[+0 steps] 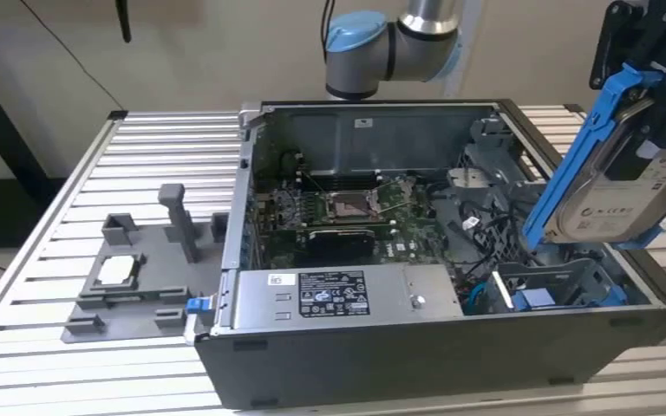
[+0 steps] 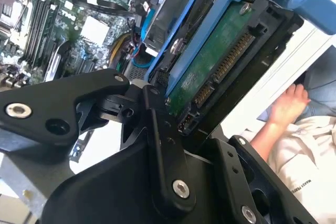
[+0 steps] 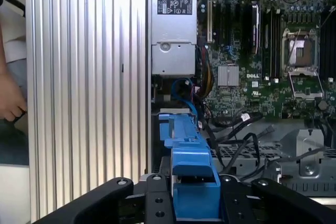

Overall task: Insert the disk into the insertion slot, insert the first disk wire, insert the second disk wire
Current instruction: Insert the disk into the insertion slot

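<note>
The gripper is clamping the tilted disk, holding it above the slot inside the case.

You have one table, one computer case, one power-supply box, one fixture tray, one disk, one gripper; one hand noted.

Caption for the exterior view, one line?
End effector holds the blue-framed disk tilted above the open computer case, not yet in the insertion slot.
</note>
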Robot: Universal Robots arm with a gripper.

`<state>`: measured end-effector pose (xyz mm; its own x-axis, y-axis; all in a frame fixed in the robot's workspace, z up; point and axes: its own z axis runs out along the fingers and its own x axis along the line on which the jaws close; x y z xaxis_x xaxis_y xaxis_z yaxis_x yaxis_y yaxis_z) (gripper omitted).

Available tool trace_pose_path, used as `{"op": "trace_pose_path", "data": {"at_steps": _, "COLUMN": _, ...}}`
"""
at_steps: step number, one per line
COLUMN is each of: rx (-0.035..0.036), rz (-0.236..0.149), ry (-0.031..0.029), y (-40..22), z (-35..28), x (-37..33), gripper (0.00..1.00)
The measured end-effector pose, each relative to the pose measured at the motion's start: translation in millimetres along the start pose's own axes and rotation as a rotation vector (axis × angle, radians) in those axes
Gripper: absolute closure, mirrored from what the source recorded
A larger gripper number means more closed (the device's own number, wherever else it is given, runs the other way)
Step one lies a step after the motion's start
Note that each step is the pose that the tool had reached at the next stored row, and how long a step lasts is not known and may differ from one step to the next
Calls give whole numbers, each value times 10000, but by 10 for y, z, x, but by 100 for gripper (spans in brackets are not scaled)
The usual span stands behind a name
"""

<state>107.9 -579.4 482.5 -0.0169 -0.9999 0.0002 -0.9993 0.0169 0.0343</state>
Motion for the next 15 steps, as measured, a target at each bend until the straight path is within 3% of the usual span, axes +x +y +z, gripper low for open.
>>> {"op": "trace_pose_path", "data": {"at_steps": 9, "rx": 12, "rz": -16, "ry": 0, "y": -7, "z": 163, "x": 0, "gripper": 67}}
{"op": "trace_pose_path", "data": {"at_steps": 15, "rx": 56, "rz": -87, "ry": 2, "y": -10, "z": 258, "x": 0, "gripper": 67}}
